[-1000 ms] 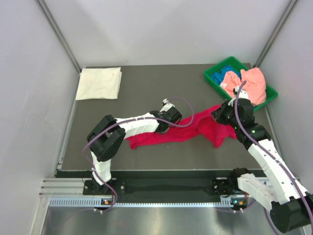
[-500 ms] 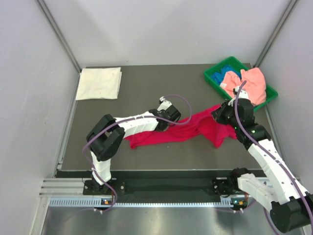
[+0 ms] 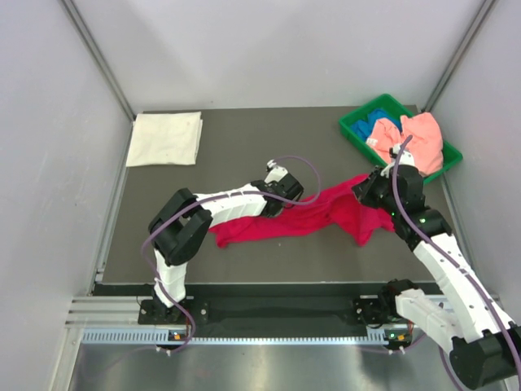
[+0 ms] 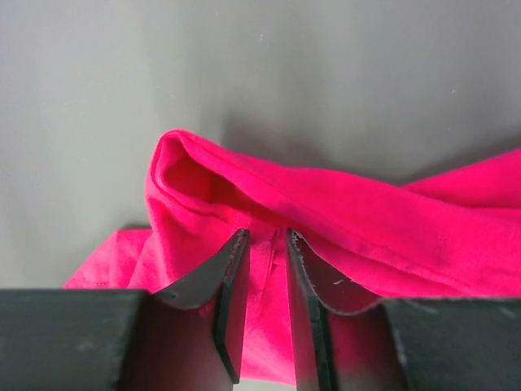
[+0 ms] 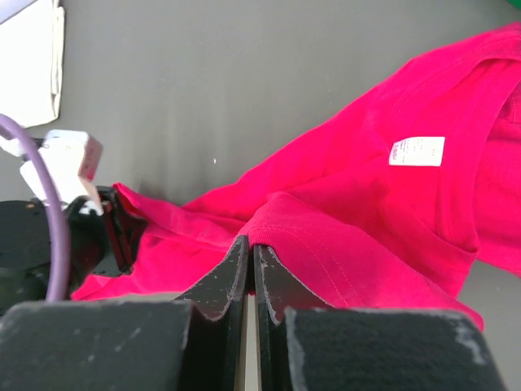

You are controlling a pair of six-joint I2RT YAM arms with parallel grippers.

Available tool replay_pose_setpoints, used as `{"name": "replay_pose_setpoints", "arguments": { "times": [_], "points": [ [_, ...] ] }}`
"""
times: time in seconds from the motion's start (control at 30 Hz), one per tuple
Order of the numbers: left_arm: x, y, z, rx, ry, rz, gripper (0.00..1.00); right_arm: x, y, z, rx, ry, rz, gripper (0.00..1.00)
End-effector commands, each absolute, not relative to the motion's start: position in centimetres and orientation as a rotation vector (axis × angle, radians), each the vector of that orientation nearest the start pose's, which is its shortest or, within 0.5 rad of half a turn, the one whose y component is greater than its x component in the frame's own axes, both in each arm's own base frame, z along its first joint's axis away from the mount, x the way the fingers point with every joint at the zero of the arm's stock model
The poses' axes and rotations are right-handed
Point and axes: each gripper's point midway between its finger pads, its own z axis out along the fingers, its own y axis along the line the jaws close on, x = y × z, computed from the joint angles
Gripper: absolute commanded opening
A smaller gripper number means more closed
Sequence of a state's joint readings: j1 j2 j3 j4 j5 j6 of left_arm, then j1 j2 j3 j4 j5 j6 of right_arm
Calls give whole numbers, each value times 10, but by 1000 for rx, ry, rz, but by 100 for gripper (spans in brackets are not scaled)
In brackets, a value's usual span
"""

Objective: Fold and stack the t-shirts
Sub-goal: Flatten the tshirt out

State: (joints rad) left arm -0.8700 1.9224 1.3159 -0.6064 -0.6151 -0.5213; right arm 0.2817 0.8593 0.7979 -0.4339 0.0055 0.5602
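The crimson-red t-shirt (image 3: 326, 213) lies crumpled in a long band across the middle of the dark table. My left gripper (image 3: 278, 205) is at its upper left part; in the left wrist view the narrow jaws (image 4: 267, 236) are still part open at a bunched fold of the red cloth (image 4: 342, 212). My right gripper (image 3: 363, 195) is at the shirt's right end, shut tight on a hem fold (image 5: 252, 243), with the shirt's white label (image 5: 417, 151) beyond it. The white t-shirt (image 3: 165, 138), folded square, lies at the back left. The salmon-pink t-shirt (image 3: 415, 138) and the blue one (image 3: 376, 124) are in the bin.
The green plastic bin (image 3: 350, 130) stands at the back right corner, close behind my right arm. Grey walls enclose the table on three sides. The white shirt's edge also shows in the right wrist view (image 5: 28, 65).
My left gripper stayed almost in place at the shirt's upper left part. The right gripper and the shirt's right end stayed put.
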Motion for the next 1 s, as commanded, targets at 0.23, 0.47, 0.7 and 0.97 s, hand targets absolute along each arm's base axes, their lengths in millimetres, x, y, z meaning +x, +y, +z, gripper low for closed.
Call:
{"name": "replay_pose_setpoints", "arguments": {
  "times": [0.23, 0.47, 0.7, 0.97],
  "points": [
    [327, -243, 49, 264, 2423, 387, 32, 283, 107, 225, 282, 2023, 533, 0],
    [329, -238, 45, 276, 2417, 434, 32, 283, 107, 226, 283, 2019, 536, 0],
    [327, -247, 35, 301, 2439, 376, 34, 283, 106, 228, 287, 2012, 537, 0],
    [326, -240, 27, 298, 2445, 434, 24, 282, 106, 228, 292, 2009, 536, 0]
  ]
}}
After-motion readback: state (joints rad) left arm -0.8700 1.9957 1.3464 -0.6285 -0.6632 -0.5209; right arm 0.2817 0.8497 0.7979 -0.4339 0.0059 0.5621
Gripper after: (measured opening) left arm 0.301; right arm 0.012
